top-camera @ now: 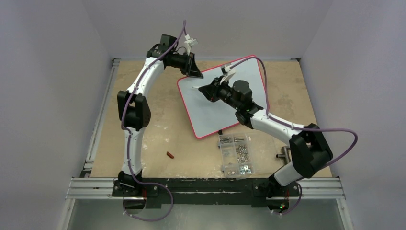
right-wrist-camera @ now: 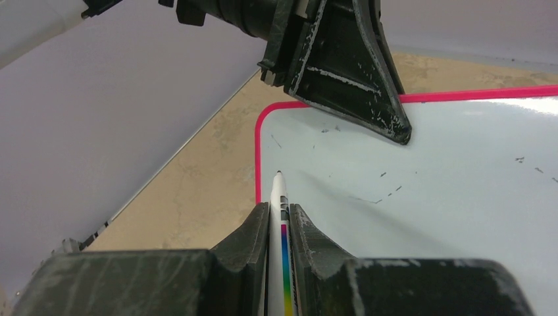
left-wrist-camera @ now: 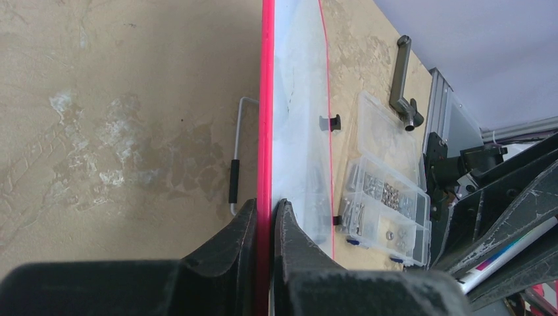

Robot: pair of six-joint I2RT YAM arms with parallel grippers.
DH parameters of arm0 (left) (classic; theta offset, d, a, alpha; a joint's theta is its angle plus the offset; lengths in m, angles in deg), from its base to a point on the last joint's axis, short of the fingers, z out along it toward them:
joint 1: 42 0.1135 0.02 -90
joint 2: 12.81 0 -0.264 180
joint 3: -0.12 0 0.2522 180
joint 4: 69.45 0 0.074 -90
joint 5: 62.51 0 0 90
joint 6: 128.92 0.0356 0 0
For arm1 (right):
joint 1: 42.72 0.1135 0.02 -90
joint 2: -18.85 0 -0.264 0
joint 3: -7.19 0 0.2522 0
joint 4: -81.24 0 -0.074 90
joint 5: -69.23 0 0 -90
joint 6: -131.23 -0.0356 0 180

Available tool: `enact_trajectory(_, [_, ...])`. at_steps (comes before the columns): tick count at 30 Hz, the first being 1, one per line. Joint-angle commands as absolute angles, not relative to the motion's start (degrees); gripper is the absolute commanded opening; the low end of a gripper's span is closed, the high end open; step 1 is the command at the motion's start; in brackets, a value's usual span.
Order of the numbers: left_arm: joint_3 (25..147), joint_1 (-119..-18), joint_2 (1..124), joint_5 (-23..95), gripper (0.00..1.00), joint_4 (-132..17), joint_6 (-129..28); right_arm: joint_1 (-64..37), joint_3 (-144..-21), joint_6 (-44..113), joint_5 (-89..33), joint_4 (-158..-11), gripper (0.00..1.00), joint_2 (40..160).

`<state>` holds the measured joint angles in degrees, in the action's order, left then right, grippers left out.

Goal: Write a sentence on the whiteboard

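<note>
The whiteboard lies tilted on the table, white with a red-pink rim. My left gripper is shut on its far left rim; in the left wrist view the fingers clamp the red edge. My right gripper is shut on a white marker with a rainbow stripe. Its tip is over the board near the rounded left corner; I cannot tell whether it touches. No sentence shows, only a few faint dark specks. The left gripper sits just beyond the marker.
A clear compartment box of screws stands just off the board's near edge, also in the left wrist view. A grey metal tool lies right of it. A small red piece lies on the table. A wire handle lies beside the board.
</note>
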<state>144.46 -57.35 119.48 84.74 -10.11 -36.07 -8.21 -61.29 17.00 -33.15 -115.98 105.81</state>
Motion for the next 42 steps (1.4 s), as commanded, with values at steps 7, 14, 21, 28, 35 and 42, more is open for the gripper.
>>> enact_trajectory(7, [142.81, -58.86, 116.47, 73.39, 0.0, -10.45, -28.27, -7.94, -67.29, 18.14, -28.55, -118.78, 0.0, 109.04])
enact_trajectory(14, [142.12, -59.14, 115.82, 72.78, 0.0, -10.82, -28.1, -7.96, -68.8, 17.88, -27.64, -117.67, 0.0, 111.15])
enact_trajectory(21, [141.93, -59.48, 115.53, 71.55, 0.0, -10.54, -27.62, -7.93, -70.21, 18.26, -26.88, -116.39, 0.0, 113.09])
enact_trajectory(28, [141.9, -59.83, 115.33, 70.84, 0.0, -10.34, -27.49, -7.87, -70.68, 18.82, -27.96, -115.54, 0.0, 114.55])
enact_trajectory(35, [141.9, -59.99, 115.33, 70.46, 0.0, -10.42, -27.57, -7.69, -71.35, 19.78, -29.78, -113.65, 0.0, 115.76])
enact_trajectory(42, [141.78, -60.28, 115.33, 69.67, 0.0, -10.08, -27.09, -6.88, -70.66, 20.74, -30.17, -111.84, 0.0, 115.85])
